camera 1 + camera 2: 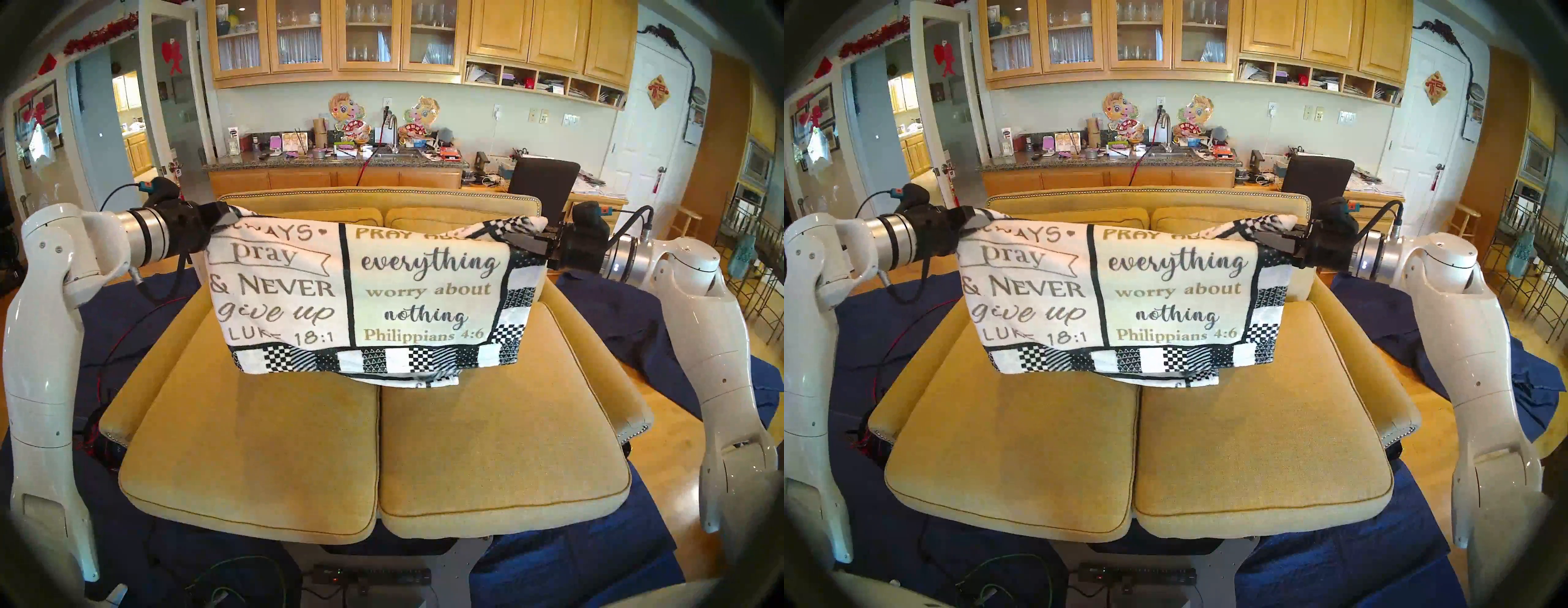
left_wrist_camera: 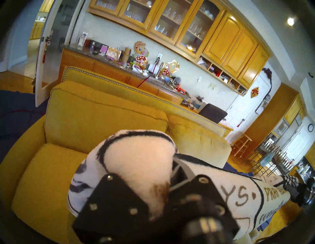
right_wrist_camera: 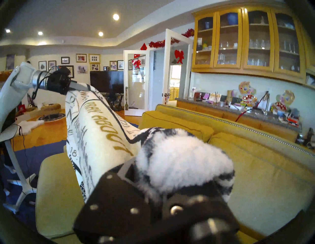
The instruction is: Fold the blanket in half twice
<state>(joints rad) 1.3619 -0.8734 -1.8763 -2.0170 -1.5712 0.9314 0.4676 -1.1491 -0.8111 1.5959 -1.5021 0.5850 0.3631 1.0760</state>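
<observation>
White fleece with black grid lines and gold and black lettering, the blanket [image 1: 356, 293] hangs in the air above the seat cushions of the yellow sofa [image 1: 373, 458], doubled over, with a second layer peeping out below its checkered border. Its long axis runs left to right between the arms, and its top edge sags a little in the middle. The left gripper [image 1: 225, 218] is closed on the top left corner and the right gripper [image 1: 524, 243] is closed on the top right corner; each sits at its own end, so neither arm is nearer. By my judgement one fold is done, and the next move turns on bringing those two ends together, or laying the cloth down along that axis.

Only the head views show the lower hem hanging clear of the cushions. The left wrist view shows fleece bunched between its fingers [image 2: 109, 202]. The right wrist view shows a similar tuft, and the cloth stretching away to the other gripper. Dark navy cloths [image 1: 628, 314] lie beside the sofa.
</observation>
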